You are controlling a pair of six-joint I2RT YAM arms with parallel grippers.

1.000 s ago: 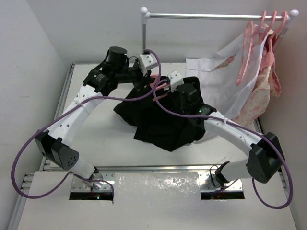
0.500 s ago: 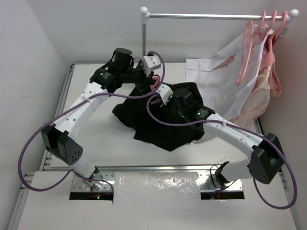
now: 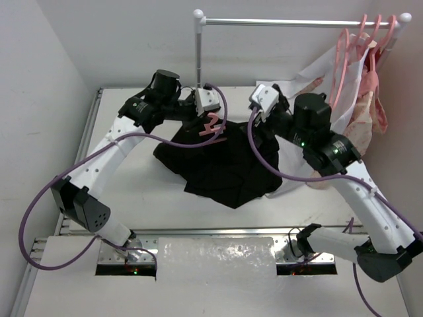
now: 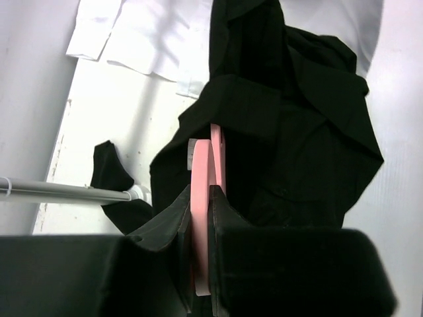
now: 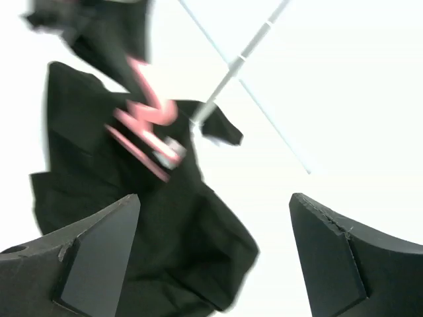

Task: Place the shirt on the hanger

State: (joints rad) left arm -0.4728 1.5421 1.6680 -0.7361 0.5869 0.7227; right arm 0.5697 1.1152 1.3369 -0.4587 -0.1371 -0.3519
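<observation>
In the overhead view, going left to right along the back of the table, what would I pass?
Light-pink plastic hanger in the left gripper → crumpled black fabric shirt → spare pink hangers hooked on the metal rail → pink floral garment.

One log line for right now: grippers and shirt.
left gripper: shut on hanger | right gripper: open, holding nothing | shirt: crumpled, partly covering hanger

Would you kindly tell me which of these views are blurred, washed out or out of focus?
Right wrist: motion blur smears the hanger and shirt, and the background is blown out white. Left wrist: the close jaws are soft and dark, the shirt beyond crisp. Top external: sharp and evenly lit.
</observation>
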